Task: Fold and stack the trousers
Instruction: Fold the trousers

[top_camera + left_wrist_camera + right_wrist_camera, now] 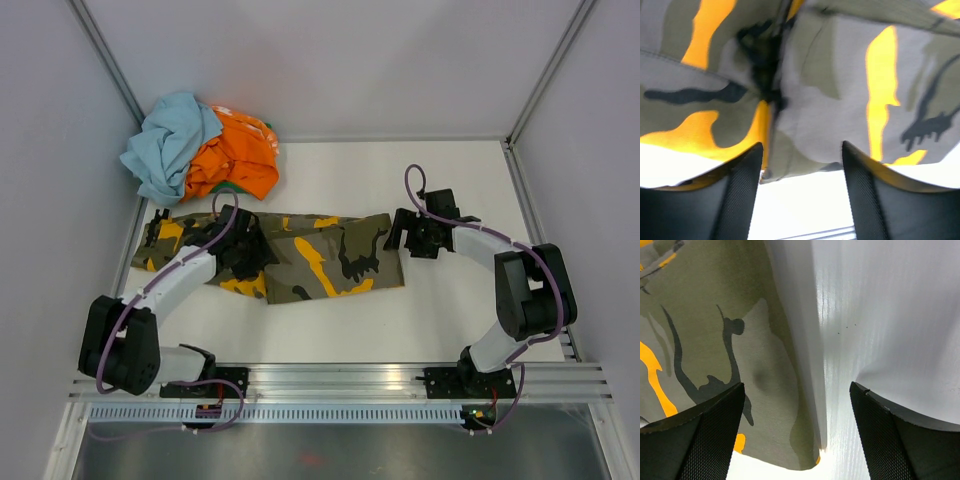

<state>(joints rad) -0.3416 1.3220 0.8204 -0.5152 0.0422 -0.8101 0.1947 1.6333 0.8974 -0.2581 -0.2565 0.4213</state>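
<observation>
My left tool [801, 145] hangs spread and empty over the trousers [320, 258] toward the surface's [450, 320] left edge, my right tool [797, 385] released at their other end, poised for folding.

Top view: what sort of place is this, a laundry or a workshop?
Most likely a robot test cell in a lab. A white table is boxed in by grey panels, the left arm and right arm are bolted to a metal rail, and camouflage trousers lie near a heap of clothes.
</observation>
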